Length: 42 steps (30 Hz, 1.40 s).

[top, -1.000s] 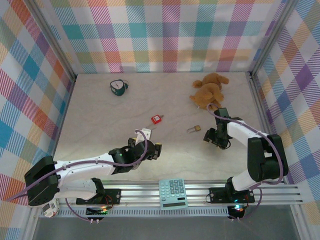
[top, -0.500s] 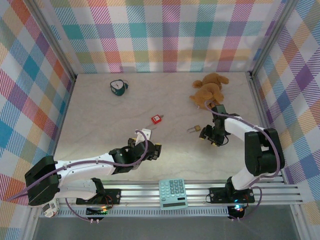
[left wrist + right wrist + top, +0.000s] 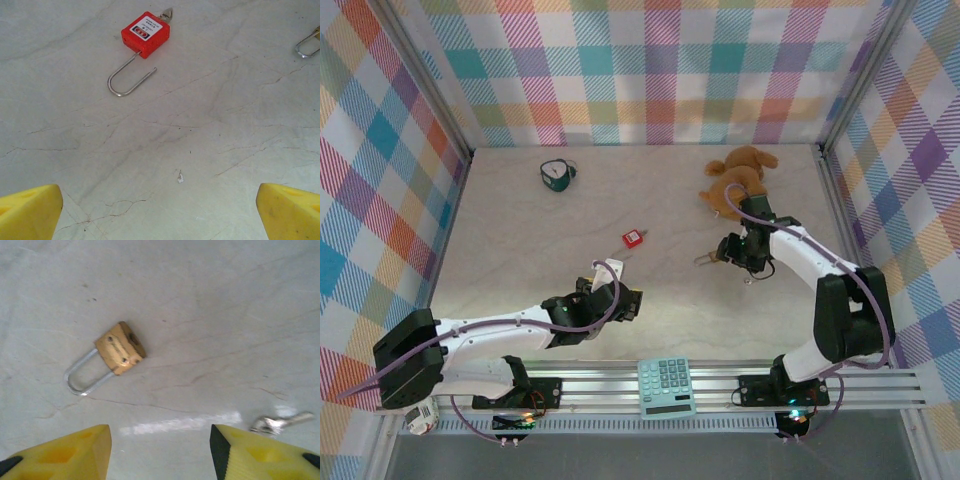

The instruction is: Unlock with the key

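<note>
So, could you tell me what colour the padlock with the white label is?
Red padlock; clearest in the left wrist view.

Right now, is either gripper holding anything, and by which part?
Nothing. The left gripper and right gripper stand open, empty; the key lies on the table.

left claw (image 3: 160, 215) raised, wide; right claw (image 3: 160, 452) parted
</note>
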Tool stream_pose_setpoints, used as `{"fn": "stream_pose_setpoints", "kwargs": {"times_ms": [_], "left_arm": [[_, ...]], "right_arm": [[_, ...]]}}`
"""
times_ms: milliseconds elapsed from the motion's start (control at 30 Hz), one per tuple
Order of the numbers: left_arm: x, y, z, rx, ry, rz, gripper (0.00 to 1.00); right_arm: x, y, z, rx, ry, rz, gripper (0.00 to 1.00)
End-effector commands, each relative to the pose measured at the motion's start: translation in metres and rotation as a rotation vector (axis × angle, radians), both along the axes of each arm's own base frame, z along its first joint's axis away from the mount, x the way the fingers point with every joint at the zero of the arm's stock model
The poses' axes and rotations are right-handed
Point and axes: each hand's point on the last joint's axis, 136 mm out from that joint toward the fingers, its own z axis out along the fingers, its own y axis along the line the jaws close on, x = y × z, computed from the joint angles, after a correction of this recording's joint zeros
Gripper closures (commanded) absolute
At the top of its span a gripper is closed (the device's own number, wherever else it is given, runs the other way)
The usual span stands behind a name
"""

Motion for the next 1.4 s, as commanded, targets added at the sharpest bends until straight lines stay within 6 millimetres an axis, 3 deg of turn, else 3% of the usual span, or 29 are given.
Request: {"fn": "stream_pose_setpoints", "kwargs": {"times_ms": [0,200,433,533,1033,1367], "left_arm": [[0.008,-0.003,0.006,-0.004,-0.018,0.008,0.01],[0.009,-0.009,0.004,-0.009,-0.008,-0.003,0.01],[0.008,-0.008,0.002,-0.007,0.001,-0.006,0.01],[0.007,-0.009,0.004,-0.010,0.002,-0.008,0.01],[0.006,-0.007,0.004,-0.016,0.003,-0.010,0.02],[0.003,-0.002,0.004,-0.023,0.002,-0.004,0.02]], "right_arm": [[-0.019,-0.032,-0.009,-0.212,0.074,0.005,0.48],[-0.021,-0.044,-0.025,-0.326,0.152,0.045,0.57],[-0.014,-0.033,-0.035,-0.293,0.171,0.115,0.57],[-0.013,-0.029,-0.042,-0.277,0.190,0.133,0.62],[-0.029,-0.026,-0.035,-0.235,0.209,0.105,0.63],[-0.035,-0.034,-0.043,-0.283,0.259,0.094,0.61]]}}
